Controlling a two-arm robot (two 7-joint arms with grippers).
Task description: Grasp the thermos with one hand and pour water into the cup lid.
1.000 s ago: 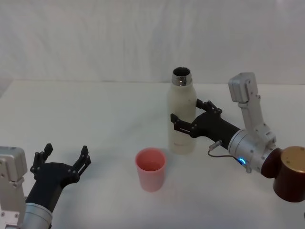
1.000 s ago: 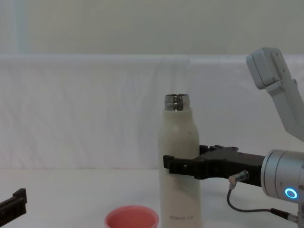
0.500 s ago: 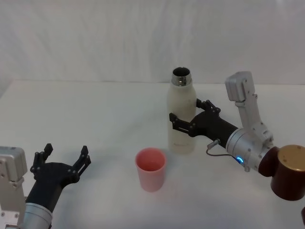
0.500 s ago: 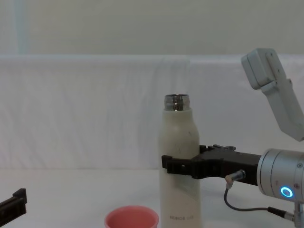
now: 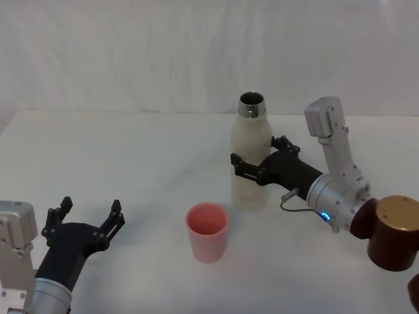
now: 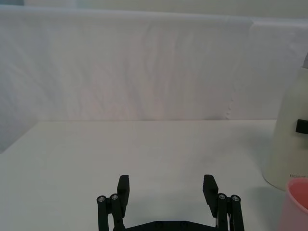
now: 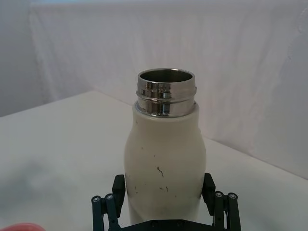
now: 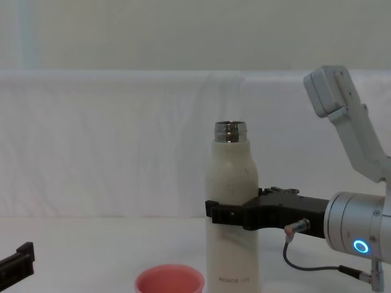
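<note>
The cream-white thermos [image 5: 249, 171] stands upright and uncapped on the white table, its steel neck open at the top. My right gripper [image 5: 256, 157] reaches in from the right at mid-height, with one black finger on each side of the body, open around it; the right wrist view shows both fingers [image 7: 118, 186] close beside the thermos [image 7: 163, 154]. The pink-red cup lid [image 5: 207, 230] stands upright just in front and slightly left of the thermos, also seen in the chest view [image 8: 169, 282]. My left gripper [image 5: 90, 212] rests open at the near left, holding nothing.
A white cloth backdrop [image 5: 131, 52] closes off the far edge of the table. My right arm's dark red-brown joint [image 5: 395, 233] sits at the near right. Bare table surface [image 5: 131, 157] spreads to the left of the thermos and cup lid.
My right arm has shifted a little left and forward, and its fingers are still open around the thermos, which has nudged slightly. The left arm and the cup lid have not moved.
</note>
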